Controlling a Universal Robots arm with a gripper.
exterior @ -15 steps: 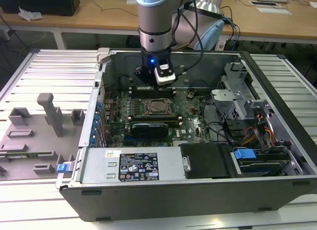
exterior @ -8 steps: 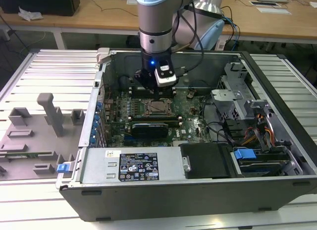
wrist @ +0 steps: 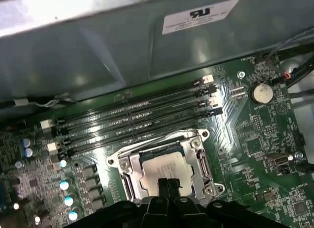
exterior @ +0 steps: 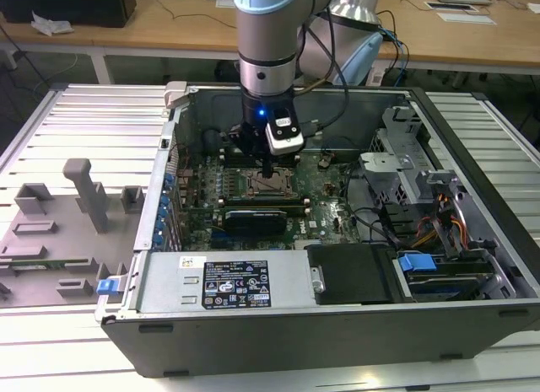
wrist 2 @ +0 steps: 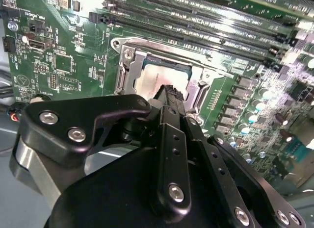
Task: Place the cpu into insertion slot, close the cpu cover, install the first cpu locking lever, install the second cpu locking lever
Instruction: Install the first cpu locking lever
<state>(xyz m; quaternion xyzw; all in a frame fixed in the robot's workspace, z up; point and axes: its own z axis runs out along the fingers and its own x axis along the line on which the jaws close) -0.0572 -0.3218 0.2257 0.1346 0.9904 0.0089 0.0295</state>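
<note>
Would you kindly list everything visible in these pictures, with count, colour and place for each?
cpu: one, pale silver, seated in the insertion slot.
insertion slot: one, silver rim, on the board beside the memory slots.
cpu cover: one, silver frame, lying around the cpu.
memory slots: four, black, between the slot and the case wall.
board: one, green, on the case floor.
coin cell: one, silver, near the board's edge.
case: one, grey, open, on the slatted table.
card: one, black, long, next to the slot.
fixture blocks: several, grey, at the exterior view's left.
end effector: one, black, fingertips together, at the cpu's edge.
</note>
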